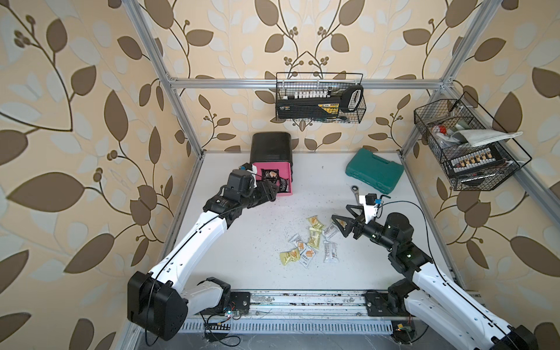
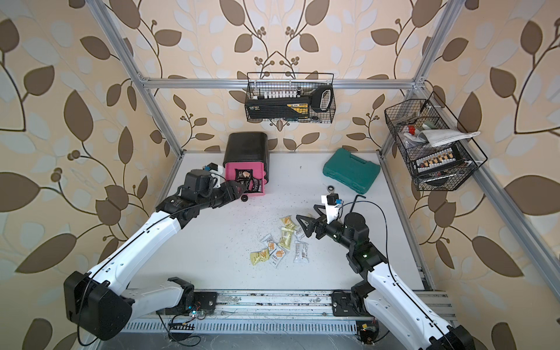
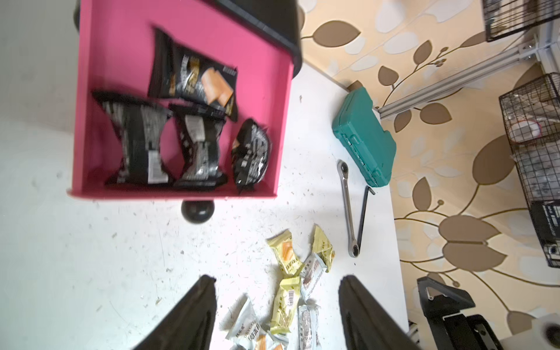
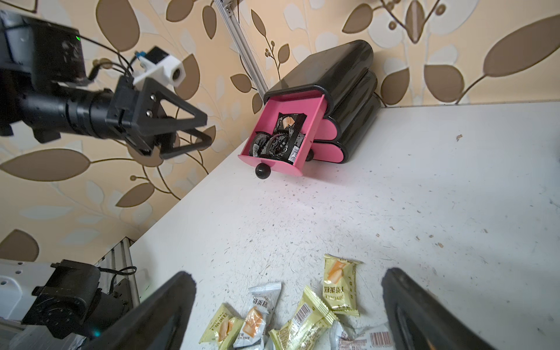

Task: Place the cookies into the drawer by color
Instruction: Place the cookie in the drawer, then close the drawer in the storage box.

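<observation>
Top drawer (image 3: 91, 91) out, black cookies (image 3: 194, 78) inside (color sort). Left tool (image 3: 278, 278) at its left edge, parted, empty; right tool (image 4: 288, 274) wide open over pale cookies (image 1: 313, 235).

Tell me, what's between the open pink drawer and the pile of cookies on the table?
Only bare, speckled table between the drawer and the cookies; the right wrist view shows it best.
</observation>
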You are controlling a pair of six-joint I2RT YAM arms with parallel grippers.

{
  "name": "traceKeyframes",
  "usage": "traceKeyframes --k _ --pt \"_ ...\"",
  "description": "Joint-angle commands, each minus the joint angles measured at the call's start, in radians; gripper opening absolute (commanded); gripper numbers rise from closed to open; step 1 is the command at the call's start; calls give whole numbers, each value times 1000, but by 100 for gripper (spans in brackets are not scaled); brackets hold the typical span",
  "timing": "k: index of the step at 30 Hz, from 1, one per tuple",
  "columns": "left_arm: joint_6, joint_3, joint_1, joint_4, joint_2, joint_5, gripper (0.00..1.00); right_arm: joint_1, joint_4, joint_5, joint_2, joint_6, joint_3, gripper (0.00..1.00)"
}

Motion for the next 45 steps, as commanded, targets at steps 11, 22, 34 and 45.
traceKeyframes --k 11,22,34,45 --pt "-70 -143 -12 296 148 -58 65 5 15 5 29 -9 13 99" --pt "73 -93 -11 307 242 -162 62 5 16 8 25 -9 9 99" --pt "84 -61 -11 366 340 -130 59 5 19 9 36 -9 10 99" --pt "88 -62 -11 376 360 -147 38 5 21 6 36 -7 10 99"
